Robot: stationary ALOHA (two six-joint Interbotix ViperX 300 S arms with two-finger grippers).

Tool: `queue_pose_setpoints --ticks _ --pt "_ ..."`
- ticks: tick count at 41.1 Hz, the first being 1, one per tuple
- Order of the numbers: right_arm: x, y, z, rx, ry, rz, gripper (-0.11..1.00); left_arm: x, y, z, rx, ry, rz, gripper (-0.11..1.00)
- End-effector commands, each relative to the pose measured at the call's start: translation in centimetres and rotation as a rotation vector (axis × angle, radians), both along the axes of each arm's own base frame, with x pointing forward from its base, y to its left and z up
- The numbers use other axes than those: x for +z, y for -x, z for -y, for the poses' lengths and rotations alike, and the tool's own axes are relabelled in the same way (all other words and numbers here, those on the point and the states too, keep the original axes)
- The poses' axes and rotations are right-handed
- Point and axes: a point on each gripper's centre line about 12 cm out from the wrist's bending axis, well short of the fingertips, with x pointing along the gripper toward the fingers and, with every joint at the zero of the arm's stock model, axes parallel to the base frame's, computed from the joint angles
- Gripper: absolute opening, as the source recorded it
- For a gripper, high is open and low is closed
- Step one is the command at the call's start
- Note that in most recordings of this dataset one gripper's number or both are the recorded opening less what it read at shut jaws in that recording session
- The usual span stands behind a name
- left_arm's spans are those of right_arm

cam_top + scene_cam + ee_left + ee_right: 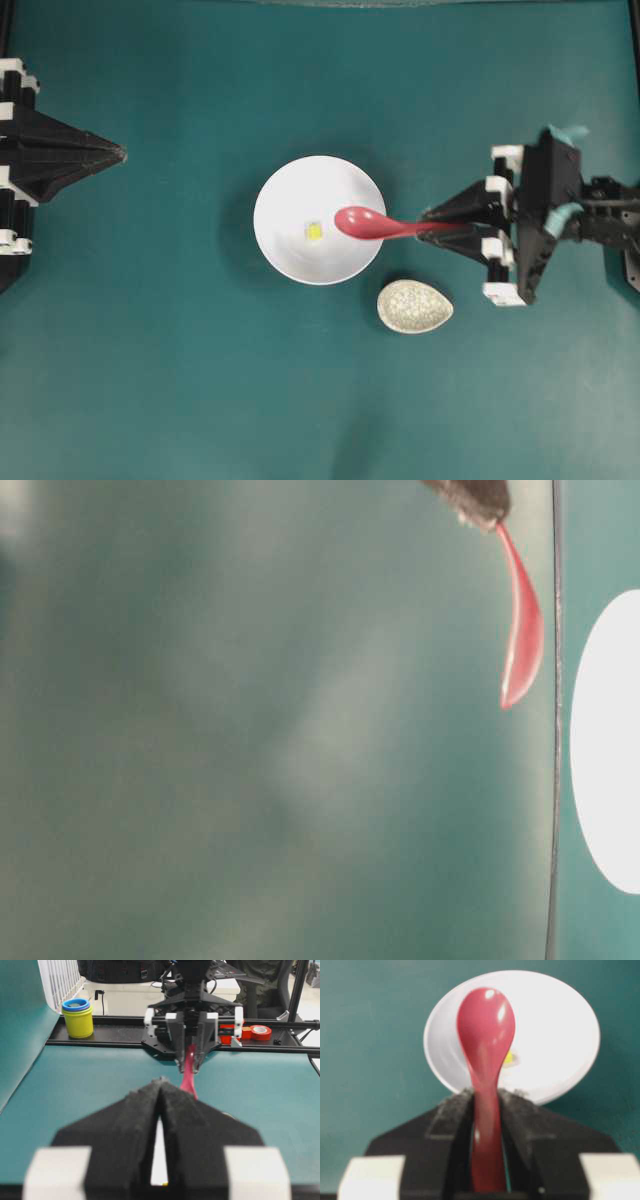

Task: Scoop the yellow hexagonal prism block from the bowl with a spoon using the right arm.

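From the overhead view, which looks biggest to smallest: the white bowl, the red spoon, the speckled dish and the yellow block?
1. Bowl, clearly biggest.
2. Spoon and speckled dish look about alike; the spoon is raised nearer the camera, so unsure.
3. Yellow block, tiniest.

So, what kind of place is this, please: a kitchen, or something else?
Probably a robotics lab bench, not a kitchen. Two robot arms face each other across a teal table; the right gripper holds a spoon over a white bowl, and tape rolls sit on a rail behind.

Right arm extended, fingers clamped; left fingers pressed together.
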Motion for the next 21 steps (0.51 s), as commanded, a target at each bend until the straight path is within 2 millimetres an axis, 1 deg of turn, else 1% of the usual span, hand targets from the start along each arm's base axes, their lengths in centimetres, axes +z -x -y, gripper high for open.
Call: queue_pose_setpoints --ticks 1,10,21 --pt "1.6 -1.0 0.9 0.003 -0.042 -0.018 0.24 1.1 -0.2 -0.1 0.004 -0.003 0.031 0.02" --pt "3.3 -2.2 2.2 0.038 -0.136 -0.108 0.24 1.1 -0.2 -0.1 0.004 0.001 0.026 0.02" --pt "6.6 -3.3 3.9 0.082 -0.217 -0.164 0.24 1.0 -0.3 -0.1 0.004 0.003 0.022 0.02"
